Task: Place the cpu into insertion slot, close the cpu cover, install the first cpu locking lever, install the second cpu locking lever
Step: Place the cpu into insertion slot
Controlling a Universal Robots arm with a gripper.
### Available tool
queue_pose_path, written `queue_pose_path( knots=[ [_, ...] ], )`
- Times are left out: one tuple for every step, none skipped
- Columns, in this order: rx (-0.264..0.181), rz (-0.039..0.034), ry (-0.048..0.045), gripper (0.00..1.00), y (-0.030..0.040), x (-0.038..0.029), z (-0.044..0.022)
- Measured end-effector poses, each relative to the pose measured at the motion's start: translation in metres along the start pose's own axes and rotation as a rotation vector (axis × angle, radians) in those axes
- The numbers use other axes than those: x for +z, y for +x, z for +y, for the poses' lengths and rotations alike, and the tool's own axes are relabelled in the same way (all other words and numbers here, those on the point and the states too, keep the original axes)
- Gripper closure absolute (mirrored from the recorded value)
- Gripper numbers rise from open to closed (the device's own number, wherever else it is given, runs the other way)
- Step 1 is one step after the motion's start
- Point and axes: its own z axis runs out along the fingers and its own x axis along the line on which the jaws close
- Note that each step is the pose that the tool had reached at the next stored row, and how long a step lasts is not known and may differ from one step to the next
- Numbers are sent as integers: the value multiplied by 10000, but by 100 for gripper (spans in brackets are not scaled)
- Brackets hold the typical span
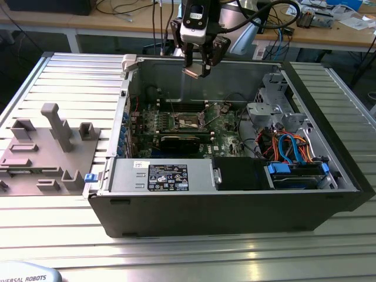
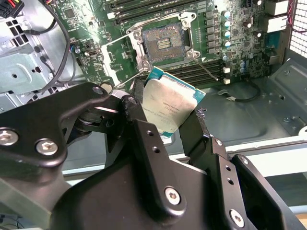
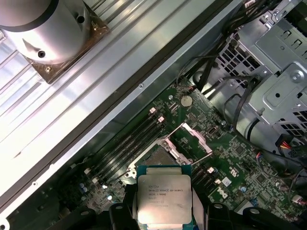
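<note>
The cpu (image 2: 170,106), a flat square chip with silver-grey top, hangs in the air above the insertion slot (image 2: 164,42), whose dark centre lies bare; the cpu cover (image 3: 197,138) stands swung open beside the slot

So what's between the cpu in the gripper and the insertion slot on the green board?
Nothing but air. In the exterior view the gripper holds the cpu high above the insertion slot, and the stretch between them is bare.
</note>
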Motion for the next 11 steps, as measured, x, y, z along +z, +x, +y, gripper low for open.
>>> queue_pose_path(
  knots=[
    [14, -2, 0, 46, 0, 0, 0],
    [26, -2, 0, 46, 0, 0, 0],
    [45, -5, -1, 46, 0, 1, 0],
    [56, -5, 0, 46, 0, 1, 0],
    [67, -6, 0, 46, 0, 1, 0],
    [91, -9, -1, 46, 0, 1, 0],
    [111, -10, -1, 46, 0, 2, 0],
    [124, -11, -2, 46, 0, 2, 0],
    [138, -13, -2, 46, 0, 2, 0],
    [152, -14, -2, 46, 0, 3, 0],
    [165, -15, -3, 46, 0, 3, 0]
  ],
)
